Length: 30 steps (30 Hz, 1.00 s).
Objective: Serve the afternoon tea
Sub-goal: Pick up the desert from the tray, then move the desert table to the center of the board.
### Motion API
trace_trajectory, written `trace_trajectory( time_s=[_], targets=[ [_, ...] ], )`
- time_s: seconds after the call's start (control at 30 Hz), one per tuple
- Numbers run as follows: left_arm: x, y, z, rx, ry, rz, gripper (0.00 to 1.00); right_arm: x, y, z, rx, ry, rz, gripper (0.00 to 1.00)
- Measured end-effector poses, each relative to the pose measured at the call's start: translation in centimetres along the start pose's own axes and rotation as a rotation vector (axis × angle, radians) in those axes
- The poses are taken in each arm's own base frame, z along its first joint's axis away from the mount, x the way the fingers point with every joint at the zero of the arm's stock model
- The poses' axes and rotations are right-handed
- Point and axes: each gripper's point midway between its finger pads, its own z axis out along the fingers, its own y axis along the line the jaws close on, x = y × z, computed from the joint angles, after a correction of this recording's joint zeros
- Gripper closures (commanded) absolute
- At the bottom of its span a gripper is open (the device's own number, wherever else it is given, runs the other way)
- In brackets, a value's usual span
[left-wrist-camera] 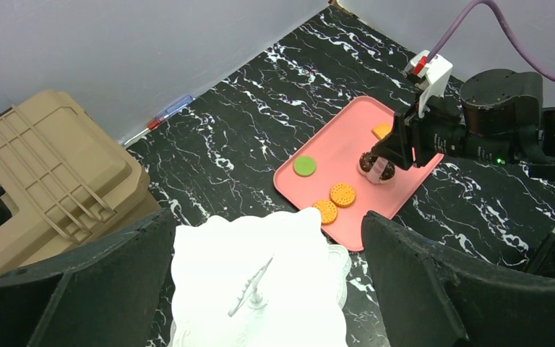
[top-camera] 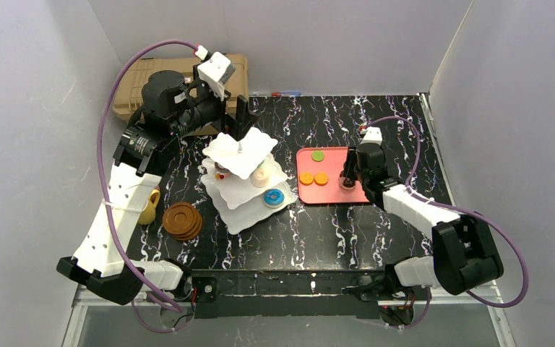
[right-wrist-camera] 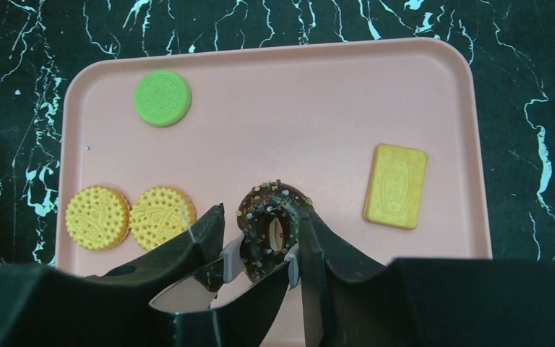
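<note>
Right wrist view: my right gripper [right-wrist-camera: 262, 231] clamps chocolate donut [right-wrist-camera: 274, 210] on pink tray [right-wrist-camera: 318, 108], likely for transfer to white tiered stand [top-camera: 242, 173] left of tray. Left gripper [left-wrist-camera: 267, 242] wide open, hovering over stand top.

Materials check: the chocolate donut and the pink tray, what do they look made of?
Chocolate donut: likely moulded plastic. It has a glossy brown surface and hard-looking coloured sprinkles.
Pink tray: probably plastic with a matte finish. The colour is uniform and the raised rim is rounded and looks moulded.
</note>
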Motion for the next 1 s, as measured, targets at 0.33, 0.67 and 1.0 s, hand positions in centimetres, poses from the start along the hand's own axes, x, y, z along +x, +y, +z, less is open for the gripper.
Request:
trace_trajectory(
  time_s=[0.33, 0.67, 1.0],
  targets=[
    [-0.2, 0.2, 0.0, -0.003, -0.009, 0.002, 0.01, -0.8, 0.3, -1.0, -0.035, -0.028, -0.023, 0.64],
    [0.1, 1.4, -0.3, -0.047, 0.004, 0.000, 0.01, -7.2, 8.7, -8.5, -0.300, -0.194, -0.045, 0.65],
    [-1.1, 3.7, -1.6, -0.118, -0.023, -0.003, 0.01, -2.3, 18.6, -15.0, -0.564, -0.150, -0.080, 0.65]
  ],
)
